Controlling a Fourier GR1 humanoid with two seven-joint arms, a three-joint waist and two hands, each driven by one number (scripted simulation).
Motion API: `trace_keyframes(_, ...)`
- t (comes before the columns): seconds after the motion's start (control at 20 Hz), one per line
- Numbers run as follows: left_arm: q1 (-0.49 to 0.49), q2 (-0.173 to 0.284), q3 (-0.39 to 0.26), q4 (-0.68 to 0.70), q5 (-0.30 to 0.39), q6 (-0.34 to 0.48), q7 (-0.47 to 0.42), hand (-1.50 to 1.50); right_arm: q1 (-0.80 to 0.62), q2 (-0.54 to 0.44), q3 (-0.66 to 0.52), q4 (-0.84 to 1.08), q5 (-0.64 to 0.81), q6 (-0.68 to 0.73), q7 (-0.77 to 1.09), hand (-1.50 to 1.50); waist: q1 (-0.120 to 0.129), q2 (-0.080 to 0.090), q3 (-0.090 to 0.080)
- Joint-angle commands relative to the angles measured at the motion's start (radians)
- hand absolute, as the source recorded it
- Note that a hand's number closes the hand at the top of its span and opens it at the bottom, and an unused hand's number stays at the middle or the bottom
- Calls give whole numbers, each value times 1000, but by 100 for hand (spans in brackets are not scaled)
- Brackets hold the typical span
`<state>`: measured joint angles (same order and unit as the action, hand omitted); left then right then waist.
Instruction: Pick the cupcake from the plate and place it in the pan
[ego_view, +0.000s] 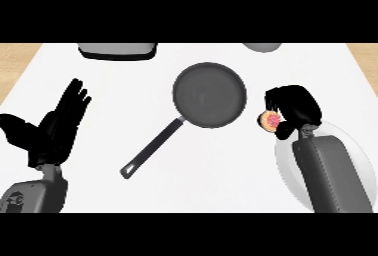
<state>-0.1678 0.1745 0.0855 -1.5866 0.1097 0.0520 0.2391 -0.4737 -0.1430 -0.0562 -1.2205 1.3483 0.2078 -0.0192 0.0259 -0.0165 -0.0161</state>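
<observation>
From my head view I see the right hand (295, 107) at about three o'clock on the counter (221, 170), its fingers curled round the cupcake (269, 120). The cupcake shows at the hand's nine o'clock side, pink top with a tan rim facing toward the pan; most of it is hidden by the black fingers. I read it as held clear of the plate (365, 165), though I cannot tell its height above the counter. The plate is a pale round dish at four to five o'clock, largely covered by my right forearm, with only its rim showing on either side of the arm.

The pan (210, 94) sits just above the centre, dark and round, with nothing in it. Its handle (153, 147) runs down toward seven o'clock and ends in a loop. The cupcake is near the pan's three o'clock rim but still outside it, with a strip of white counter between them.

My left hand (55, 125) rests at nine o'clock, wide, fingers straight and pointing to twelve, thumb spread out to the side, holding nothing.

At the twelve o'clock edge I see a grey-and-black appliance (118, 51) partly cut off, and a grey rounded object (262, 47) at one o'clock that I cannot identify.
</observation>
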Motion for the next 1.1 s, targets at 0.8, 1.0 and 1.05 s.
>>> trace_keyframes(0.8, -101, -47, -95, 24, -18, -32, 2, 0, -606, 143, 25, 144, 349, -44, 1343, 150, 156, 48, 10)
trace_keyframes(1.0, -114, -31, -68, 48, -6, -37, 11, 0, -660, 143, 42, 225, 337, -89, 1437, 150, 132, 45, 12)
trace_keyframes(1.05, -118, -34, -67, 40, -1, -34, 20, 0, -669, 143, 52, 240, 334, -91, 1461, 150, 130, 41, 13)
